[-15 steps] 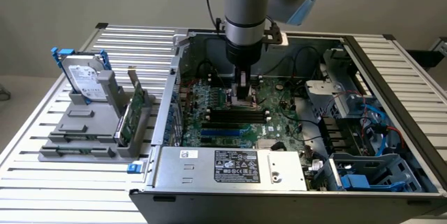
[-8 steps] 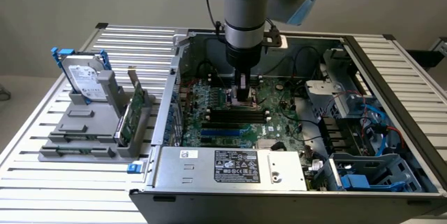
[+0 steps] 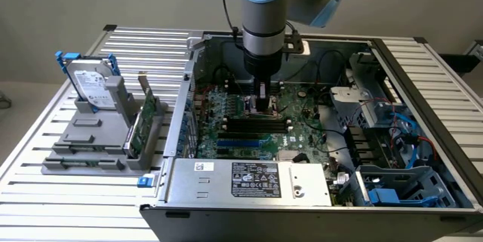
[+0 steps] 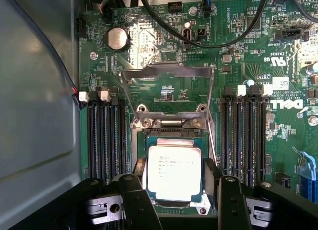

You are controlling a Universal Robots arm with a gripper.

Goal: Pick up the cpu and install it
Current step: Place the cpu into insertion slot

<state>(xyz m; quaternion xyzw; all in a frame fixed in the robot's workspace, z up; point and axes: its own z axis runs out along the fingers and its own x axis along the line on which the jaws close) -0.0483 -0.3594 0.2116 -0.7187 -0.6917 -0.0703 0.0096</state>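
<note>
With the gripper [image 4: 175, 166] clamped on the cpu [image 4: 174, 174] just above the socket [image 4: 170, 132], any tilt or offset could misseat the chip.

A table [image 3: 45, 197] of pale metal slats is laid out from near to far. An open computer case [image 3: 226, 219] is set directly on the slats, toward the exterior view's right. A grey holder block [image 3: 83, 140] is placed on the slats just beside the case, at the exterior view's left. Bare slats are seen nearer than the block.
</note>
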